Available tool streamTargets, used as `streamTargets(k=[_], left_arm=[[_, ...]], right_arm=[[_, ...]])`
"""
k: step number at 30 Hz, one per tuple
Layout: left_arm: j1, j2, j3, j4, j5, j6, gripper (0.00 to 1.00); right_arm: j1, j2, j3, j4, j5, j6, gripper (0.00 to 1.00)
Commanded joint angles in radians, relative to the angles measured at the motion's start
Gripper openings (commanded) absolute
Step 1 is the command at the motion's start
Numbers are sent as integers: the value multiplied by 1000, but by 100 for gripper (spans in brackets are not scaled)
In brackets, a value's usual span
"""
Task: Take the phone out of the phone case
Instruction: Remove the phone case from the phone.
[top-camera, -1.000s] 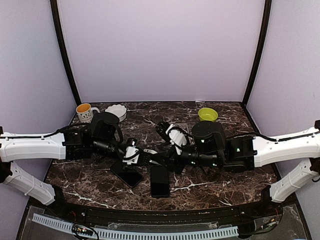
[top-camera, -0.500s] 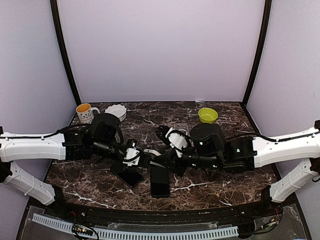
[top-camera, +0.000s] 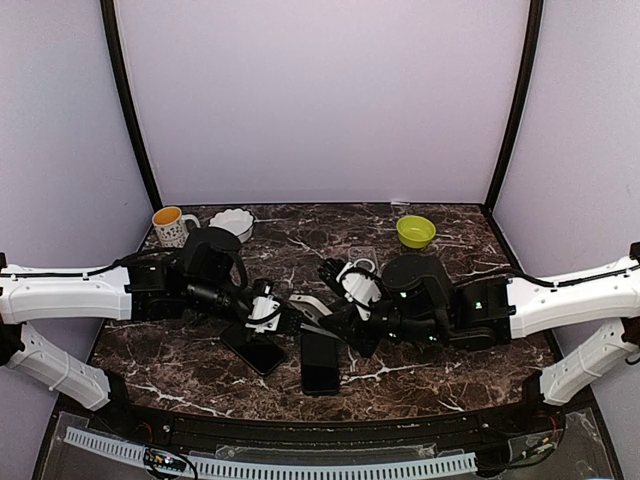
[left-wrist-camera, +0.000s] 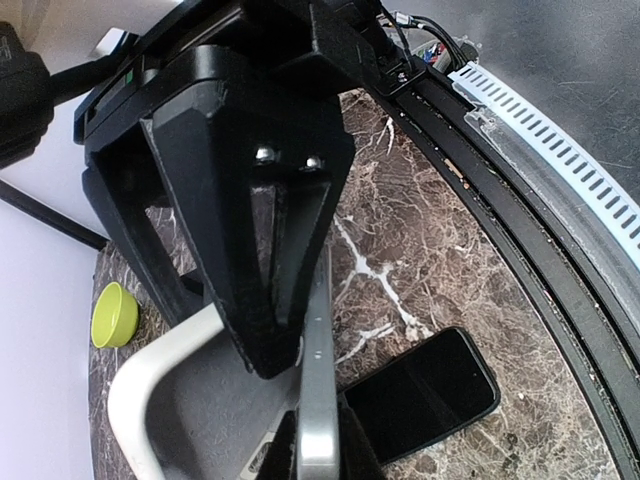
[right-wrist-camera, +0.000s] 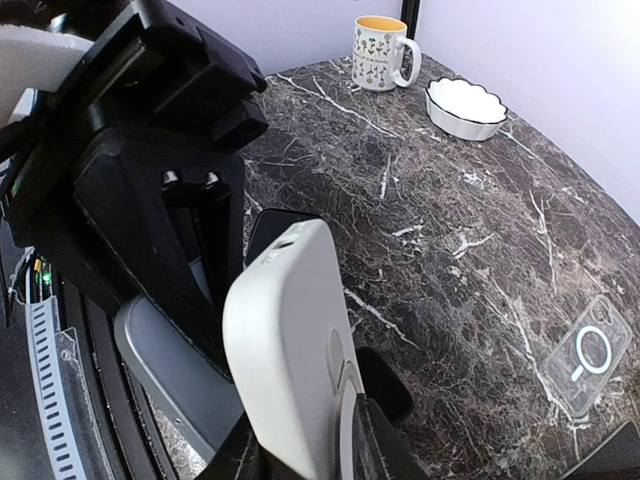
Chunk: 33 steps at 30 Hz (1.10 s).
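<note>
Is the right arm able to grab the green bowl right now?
Probably not yet. Nothing blocks the green bowl, which sits in the open, but the right gripper is busy, closing on the white phone case.

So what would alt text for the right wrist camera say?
A white case stands upright between the right gripper's fingers, close to the camera. Beside it the black left gripper pinches a grey phone. Behind, on the marble table, sit a mug, a white bowl and a clear case.
</note>
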Motion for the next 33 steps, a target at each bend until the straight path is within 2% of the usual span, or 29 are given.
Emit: streamTargets(k=[1,11,22,33], left_arm=[[0,-22,70,113,-19,-4,0],[0,-22,74,113,-40,-2,0],[5,-37,76,108,-68,-1,0],[7,-117,8,82,-64,-28,0]], right_arm=[[25,-16,-31,-67,-9,26,28],[32,-40,-67,-75,-1,63,24],[36,-69,-98,-80,23,100,15],[21,-72,-72,-84,176,129,4]])
